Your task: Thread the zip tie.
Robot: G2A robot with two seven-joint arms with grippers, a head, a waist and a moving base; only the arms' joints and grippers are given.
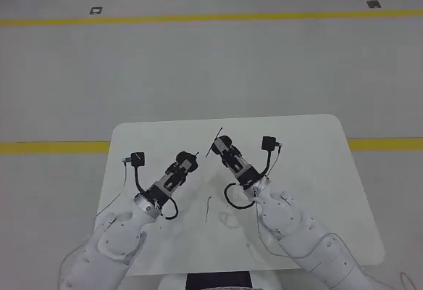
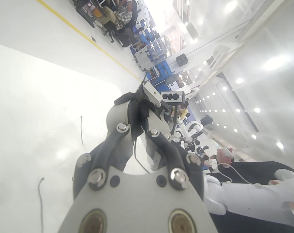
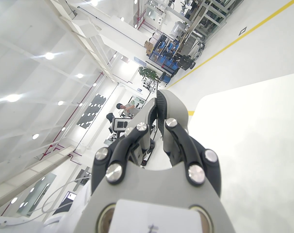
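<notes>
White table (image 1: 306,145) lies beneath both arms. The right claw (image 1: 224,146) is pinched narrow on the zip tie (image 1: 214,143), a thin dark strip that sticks out at its tip, between it and the left claw (image 1: 191,155) just beside. The left claw is shut.

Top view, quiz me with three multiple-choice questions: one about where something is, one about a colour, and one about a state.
1. Where does the loose zip tie lie?
A) on the table
B) on the floor
C) in a bin

2. What colour are the floor lines?
A) red
B) yellow
C) blue

3. The right gripper is:
A) open, holding nothing
B) shut on the held zip tie
C) lying flat on the table

Answers: 1 A, it rests on the white tabletop; 2 B, both stripes are yellow; 3 B, a thin black strip sticks out of its tip.
</notes>
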